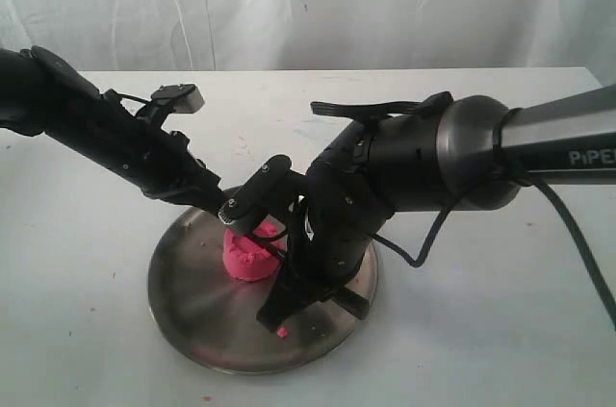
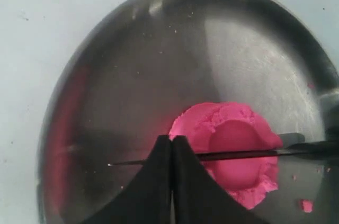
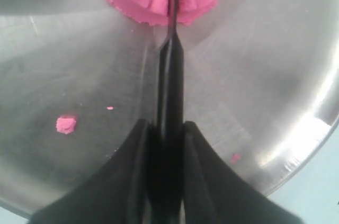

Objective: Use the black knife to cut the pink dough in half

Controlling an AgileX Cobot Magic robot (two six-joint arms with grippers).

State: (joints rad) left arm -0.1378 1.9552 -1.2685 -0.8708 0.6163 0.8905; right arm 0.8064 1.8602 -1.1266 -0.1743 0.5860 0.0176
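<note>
Nearest you, the white tabletop (image 1: 77, 349) is carrying everything, running on past the bottom of the exterior view. Your right gripper (image 3: 165, 128), black and hanging off a thick black-and-grey wrist, is extending from the table's right side and tipping down over the plate's right half. Its two fingers are clamping the straight handle of the slim all-black knife (image 3: 170, 70), jaws narrow around it. Your left gripper (image 2: 170, 142), also black, is extending from the table's left edge and pointing down at the dough's left side. Its jaws are pressing together with nothing between them, and the fingertips are sitting right over the blade near its point. Whether they are touching the blade, I cannot tell.

The round stainless-steel plate (image 1: 192, 320) is lying near the table's front edge, roughly midway along it. The bright pink stubby cylinder of dough (image 2: 233, 128) is sitting close to the plate's centre as one lump, dented on top. The knife blade is lying across that dented top and biting into a slit in the side wall facing the right gripper. Its point is sticking out past the opposite side over bare steel. A small pink crumb (image 3: 65, 124) is lying near the plate's front rim, well apart from the dough.
</note>
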